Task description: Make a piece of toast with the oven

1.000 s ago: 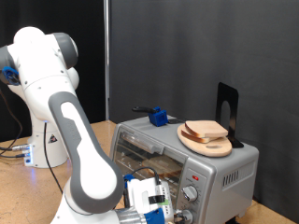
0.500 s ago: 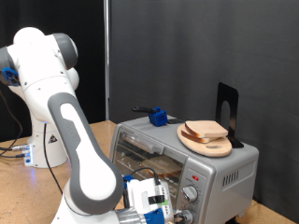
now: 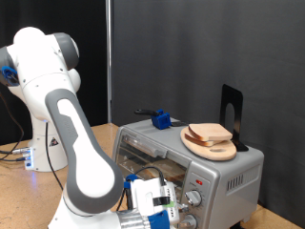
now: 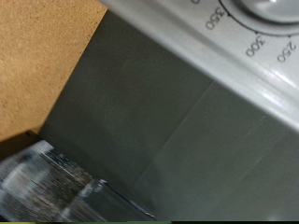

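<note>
The silver oven (image 3: 152,145) stands at the exterior view's lower right, with its knobs (image 3: 194,198) and a red light (image 3: 198,179) on the front panel. Slices of toast (image 3: 210,132) lie stacked on a round wooden plate (image 3: 215,151) on the oven's top. My gripper (image 3: 179,219) is low at the picture's bottom edge, right in front of the knobs and partly cut off. In the wrist view a numbered dial (image 4: 266,17) and the oven's grey front (image 4: 168,121) fill the picture, with one finger (image 4: 56,182) showing. Nothing shows between the fingers.
A blue object (image 3: 162,119) and a black upright bracket (image 3: 232,110) sit on the oven's top behind the plate. The oven rests on a wooden table (image 4: 37,47). My arm's white base (image 3: 43,105) rises at the exterior view's left.
My hand has shifted slightly right, closer to the oven's knobs. The toast and plate have not moved.
</note>
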Action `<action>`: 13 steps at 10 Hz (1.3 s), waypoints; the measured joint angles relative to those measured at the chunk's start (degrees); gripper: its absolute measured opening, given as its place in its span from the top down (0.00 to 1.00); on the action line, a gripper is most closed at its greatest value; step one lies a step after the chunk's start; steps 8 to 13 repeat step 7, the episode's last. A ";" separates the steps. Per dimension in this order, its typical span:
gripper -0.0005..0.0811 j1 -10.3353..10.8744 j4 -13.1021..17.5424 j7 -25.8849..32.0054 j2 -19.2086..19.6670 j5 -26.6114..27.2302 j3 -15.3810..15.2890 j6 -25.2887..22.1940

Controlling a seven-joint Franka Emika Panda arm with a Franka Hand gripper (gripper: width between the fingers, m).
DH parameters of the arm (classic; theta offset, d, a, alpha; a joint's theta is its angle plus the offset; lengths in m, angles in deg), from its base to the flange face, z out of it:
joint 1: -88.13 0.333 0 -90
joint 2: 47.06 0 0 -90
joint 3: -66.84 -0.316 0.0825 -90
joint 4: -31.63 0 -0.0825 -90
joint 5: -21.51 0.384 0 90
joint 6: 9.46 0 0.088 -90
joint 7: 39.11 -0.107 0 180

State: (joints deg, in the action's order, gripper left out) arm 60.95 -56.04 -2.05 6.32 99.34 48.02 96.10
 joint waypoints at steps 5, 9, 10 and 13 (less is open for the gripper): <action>0.03 -2.26 -4.27 -18.04 -5.12 -7.56 4.71 -6.60; 0.01 -3.37 -7.84 -20.14 -8.09 -9.44 6.27 -7.42; 0.01 -3.37 -7.84 -20.14 -8.09 -9.44 6.27 -7.42; 0.01 -3.37 -7.84 -20.14 -8.09 -9.44 6.27 -7.42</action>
